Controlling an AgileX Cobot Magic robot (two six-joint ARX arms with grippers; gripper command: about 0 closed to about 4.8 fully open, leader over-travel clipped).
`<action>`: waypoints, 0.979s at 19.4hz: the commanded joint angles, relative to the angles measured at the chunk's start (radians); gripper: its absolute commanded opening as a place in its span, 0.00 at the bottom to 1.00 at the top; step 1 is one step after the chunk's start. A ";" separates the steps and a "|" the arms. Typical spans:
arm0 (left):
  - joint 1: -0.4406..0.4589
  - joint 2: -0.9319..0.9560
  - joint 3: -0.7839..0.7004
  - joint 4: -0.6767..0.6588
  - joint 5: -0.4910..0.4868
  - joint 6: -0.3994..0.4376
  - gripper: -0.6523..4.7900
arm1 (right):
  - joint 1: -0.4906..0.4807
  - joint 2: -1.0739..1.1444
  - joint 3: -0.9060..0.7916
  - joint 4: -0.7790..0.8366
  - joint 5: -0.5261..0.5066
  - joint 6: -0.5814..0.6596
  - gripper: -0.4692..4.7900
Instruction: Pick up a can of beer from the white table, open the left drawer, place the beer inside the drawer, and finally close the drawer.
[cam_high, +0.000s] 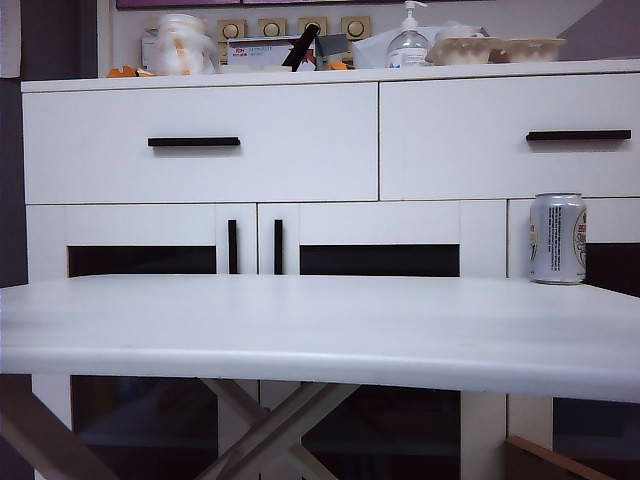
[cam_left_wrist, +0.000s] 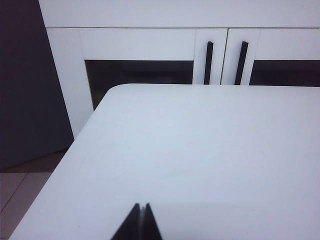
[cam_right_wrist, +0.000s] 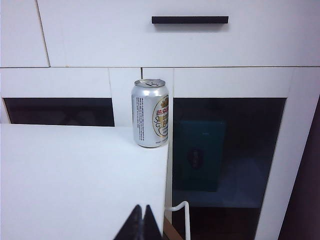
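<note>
The can of beer (cam_high: 557, 238) is seen standing upright on the white worktop (cam_high: 300, 330), close to the far right corner; in the right wrist view the can of beer (cam_right_wrist: 150, 113) is placed well ahead of the right fingers (cam_right_wrist: 142, 219), just beside the worktop (cam_right_wrist: 75, 180) edge, with its label turned toward that edge. The right fingers are pressed together with no gap and nothing held; they are held above the near part of the worktop, close to its right edge.

The left fingers (cam_left_wrist: 141, 216) are likewise drawn fully together and empty; they are poised over the near left part of the worktop (cam_left_wrist: 190, 150), whose rounded far corner is seen ahead of them. Neither arm is caught by the exterior view.

Beyond the worktop a white cabinet (cam_high: 40, 240) is seen; the left drawer (cam_high: 200, 142) is shut, its black bar handle (cam_high: 194, 142) lying level; a right drawer (cam_high: 510, 135) beside it is shut too; the glass-paned doors (cam_high: 240, 240) below are closed. The can is well apart from the left drawer, off to the right and lower.
</note>
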 joint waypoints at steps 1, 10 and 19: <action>-0.002 0.000 0.002 0.026 -0.004 -0.002 0.13 | 0.002 -0.001 0.000 -0.016 -0.001 0.004 0.09; -0.002 0.000 0.003 0.031 -0.002 -0.004 0.11 | 0.002 -0.001 0.001 -0.026 -0.027 0.005 0.09; -0.002 0.125 0.313 -0.130 -0.043 -0.100 0.11 | 0.002 0.006 0.173 -0.090 -0.014 0.053 0.09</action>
